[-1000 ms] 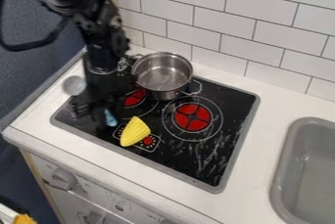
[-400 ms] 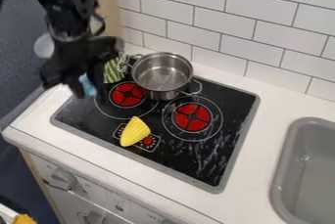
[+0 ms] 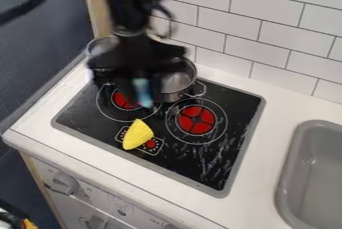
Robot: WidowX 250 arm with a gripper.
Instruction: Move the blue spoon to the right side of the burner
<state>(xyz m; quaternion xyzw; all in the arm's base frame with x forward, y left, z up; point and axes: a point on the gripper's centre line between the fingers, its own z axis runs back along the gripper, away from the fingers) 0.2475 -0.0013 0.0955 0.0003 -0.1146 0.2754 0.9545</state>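
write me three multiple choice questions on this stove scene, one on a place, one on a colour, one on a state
1. Where is the yellow corn?
A) in the sink
B) on the stove top
C) inside the pot

2. What colour is the middle of the right burner?
A) green
B) white
C) red

3. What is the state of the blue spoon?
A) held by the pincer
B) lying in the sink
C) lying on the counter

Right letters:
1. B: it lies on the black surface near the front edge.
2. C: red shows inside its white rings.
3. A: its blue handle shows at the pincer, over the stove.
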